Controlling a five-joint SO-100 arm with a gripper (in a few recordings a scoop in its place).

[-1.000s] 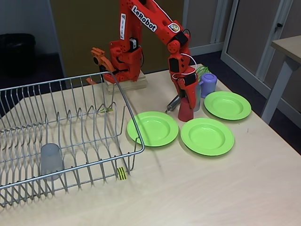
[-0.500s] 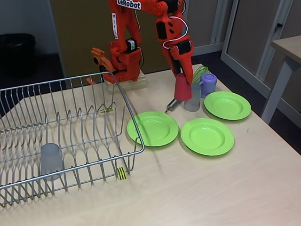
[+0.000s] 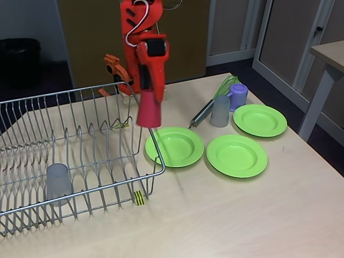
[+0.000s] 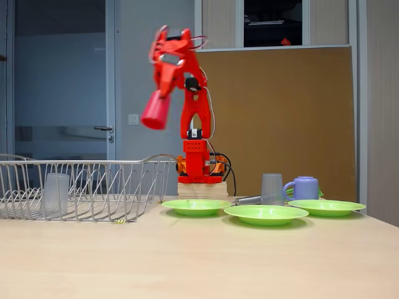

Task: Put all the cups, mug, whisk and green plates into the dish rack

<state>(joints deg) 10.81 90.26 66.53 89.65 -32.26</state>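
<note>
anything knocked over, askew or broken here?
Nothing stands out. The red cup hangs tilted in the gripper, mid-carry. Plates sit upright, mug and grey cup upside down on the table.

No legible text, brand or number in either fixed view. Only sign-like marking: yellow-black striped tag (image 3: 139, 198) on front edge of dish rack (image 3: 75, 156), also seen low on the rack front in the other fixed view (image 4: 118, 220). Stripes only, no characters. Arm (image 3: 142, 48) surfaces facing cameras carry no readable lettering; arm blurred in side view.
</note>
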